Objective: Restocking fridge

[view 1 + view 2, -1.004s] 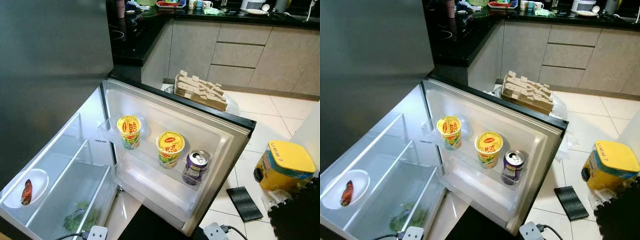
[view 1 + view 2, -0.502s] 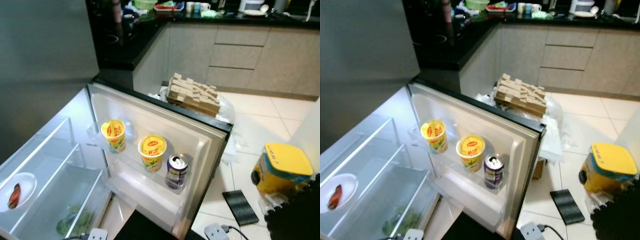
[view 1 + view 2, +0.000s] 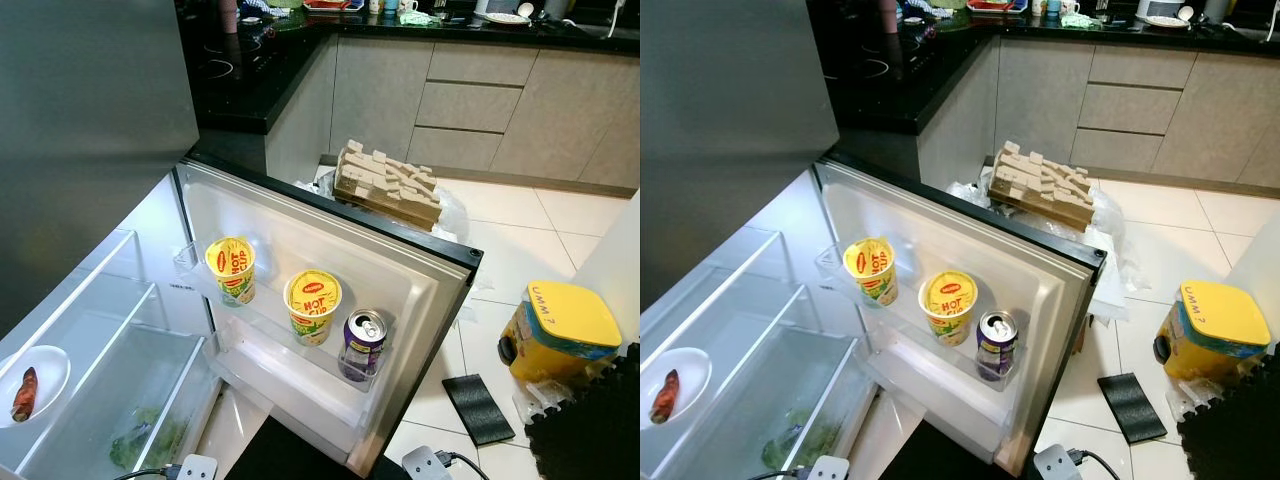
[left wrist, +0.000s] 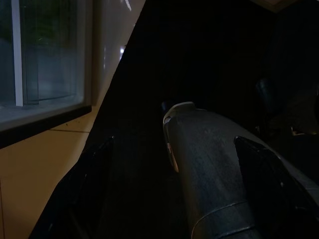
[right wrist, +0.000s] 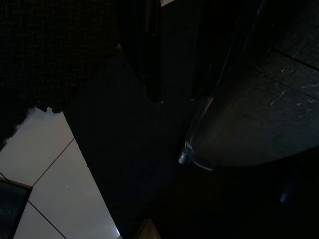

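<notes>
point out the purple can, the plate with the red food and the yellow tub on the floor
purple can (image 3: 362,345), left eye view, its side
plate (image 3: 45,372), left eye view, bare white rim
yellow tub (image 3: 560,318), left eye view, its lid

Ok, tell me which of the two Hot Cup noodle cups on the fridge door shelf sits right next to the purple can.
The noodle cup in the middle of the door shelf, directly beside the purple can. The other cup stands at the hinge end, farther from the can.
</notes>
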### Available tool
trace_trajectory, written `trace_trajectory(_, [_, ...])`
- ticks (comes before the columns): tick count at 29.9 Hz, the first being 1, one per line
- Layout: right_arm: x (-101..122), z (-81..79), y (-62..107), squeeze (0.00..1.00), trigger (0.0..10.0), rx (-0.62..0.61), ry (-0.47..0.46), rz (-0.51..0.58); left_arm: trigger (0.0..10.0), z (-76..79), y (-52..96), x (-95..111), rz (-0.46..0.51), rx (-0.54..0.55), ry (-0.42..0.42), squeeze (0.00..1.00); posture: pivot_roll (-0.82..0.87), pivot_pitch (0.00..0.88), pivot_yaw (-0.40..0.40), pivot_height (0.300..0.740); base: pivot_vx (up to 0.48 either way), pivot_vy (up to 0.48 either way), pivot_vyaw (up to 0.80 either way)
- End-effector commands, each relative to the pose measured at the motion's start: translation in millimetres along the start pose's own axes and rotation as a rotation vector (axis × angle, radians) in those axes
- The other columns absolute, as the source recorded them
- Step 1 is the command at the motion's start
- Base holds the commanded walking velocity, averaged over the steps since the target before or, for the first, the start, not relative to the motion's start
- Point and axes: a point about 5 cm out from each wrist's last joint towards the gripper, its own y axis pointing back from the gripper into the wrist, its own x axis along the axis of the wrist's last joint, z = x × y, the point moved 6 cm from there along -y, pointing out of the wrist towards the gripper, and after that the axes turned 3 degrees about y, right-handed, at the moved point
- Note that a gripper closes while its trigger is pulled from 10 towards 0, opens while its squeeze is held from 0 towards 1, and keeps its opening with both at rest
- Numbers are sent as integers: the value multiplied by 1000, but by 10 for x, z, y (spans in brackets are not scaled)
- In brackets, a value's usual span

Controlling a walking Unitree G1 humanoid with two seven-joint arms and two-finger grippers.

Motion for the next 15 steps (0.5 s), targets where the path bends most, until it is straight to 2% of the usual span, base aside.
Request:
trace_trajectory(1, [-10, -17, -2, 0, 10000, 2, -3, -4, 10000, 80, 14, -163, -55, -37, -15, 0, -36, 0, -21, 740, 0, 0, 0])
trace_trajectory(15, [-27, -49, -5, 0, 10000, 6, -4, -8, 10000, 42, 19, -161, -63, -37, -45, 0, -23, 0, -11, 740, 0, 0, 0])
